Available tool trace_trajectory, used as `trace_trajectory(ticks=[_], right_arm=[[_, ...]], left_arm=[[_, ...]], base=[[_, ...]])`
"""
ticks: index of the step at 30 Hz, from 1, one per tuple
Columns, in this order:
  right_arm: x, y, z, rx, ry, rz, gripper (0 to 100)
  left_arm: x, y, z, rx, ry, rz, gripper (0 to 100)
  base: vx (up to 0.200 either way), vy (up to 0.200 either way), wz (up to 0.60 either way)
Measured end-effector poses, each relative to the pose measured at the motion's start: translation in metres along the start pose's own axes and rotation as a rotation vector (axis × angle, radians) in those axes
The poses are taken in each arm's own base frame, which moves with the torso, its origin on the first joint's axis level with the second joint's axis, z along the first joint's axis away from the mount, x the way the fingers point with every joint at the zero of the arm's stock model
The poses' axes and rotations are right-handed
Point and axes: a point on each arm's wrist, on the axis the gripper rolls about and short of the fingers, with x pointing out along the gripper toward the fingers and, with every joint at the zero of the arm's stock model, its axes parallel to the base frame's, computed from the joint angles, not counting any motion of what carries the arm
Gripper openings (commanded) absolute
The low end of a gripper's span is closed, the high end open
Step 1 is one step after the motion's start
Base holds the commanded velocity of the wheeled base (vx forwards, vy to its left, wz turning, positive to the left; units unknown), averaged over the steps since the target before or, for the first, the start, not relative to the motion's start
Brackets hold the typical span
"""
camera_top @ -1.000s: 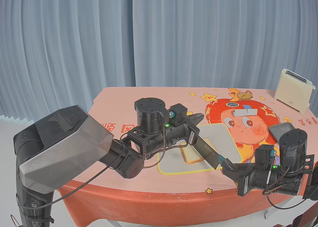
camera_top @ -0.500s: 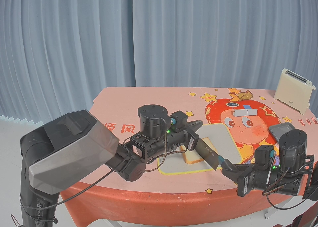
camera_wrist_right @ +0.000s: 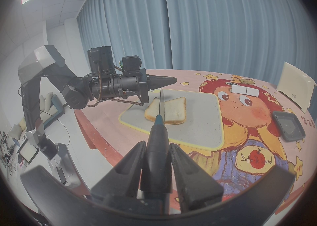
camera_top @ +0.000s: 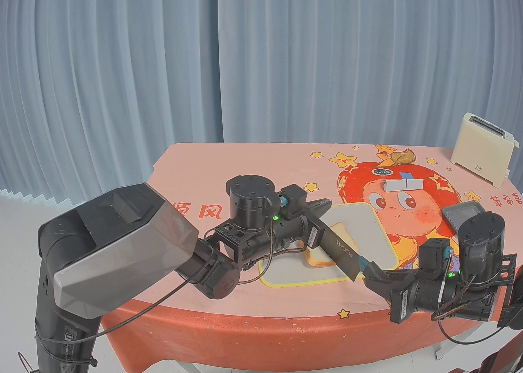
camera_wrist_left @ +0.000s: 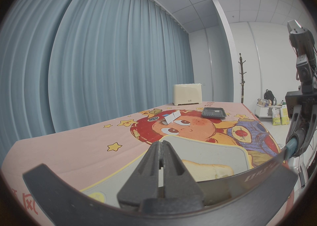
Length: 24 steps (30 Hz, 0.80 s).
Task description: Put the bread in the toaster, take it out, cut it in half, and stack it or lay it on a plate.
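**Knife across the slice, both claws shut**

The round table (camera_top: 218, 172) in its pink cartoon cloth carries everything. On its near middle lies the grey cutting board (camera_top: 376, 227) with a yellow rim. The cream toaster (camera_top: 484, 149) stands at the far right edge, well apart from the board. A dark tray (camera_top: 460, 213) sits between the two, just right of the board.

The bread (camera_top: 316, 257) lies flat on the left part of the board. My right claw (camera_wrist_right: 157, 147) hangs off the near right of the board, clamped on the handle of the knife (camera_top: 340, 251). The blade runs across the middle of the slice — how deep it has cut I cannot tell.

My left claw (camera_wrist_left: 161, 147) is at the far left side of the bread, fingers pressed together.

A small white card (camera_top: 403, 185) lies on the cloth beyond the board.
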Motion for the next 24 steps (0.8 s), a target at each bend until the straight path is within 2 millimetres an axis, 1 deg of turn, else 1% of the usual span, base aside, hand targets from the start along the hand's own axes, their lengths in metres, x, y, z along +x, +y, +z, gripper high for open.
trace_trajectory(ticks=[9,24], right_arm=[[0.0005,0.0005,-0.0009,0.001,0.005,0.002,0],[0.0026,0.0001,-0.0067,-0.006,0.036,0.0,0]], left_arm=[[0.0013,-0.0008,-0.0059,-0.002,0.012,-0.001,0],[0.0009,-0.0028,-0.0068,0.002,0.018,-0.006,0]], base=[[0.0,0.0,0.0],[0.0,0.0,0.0]])
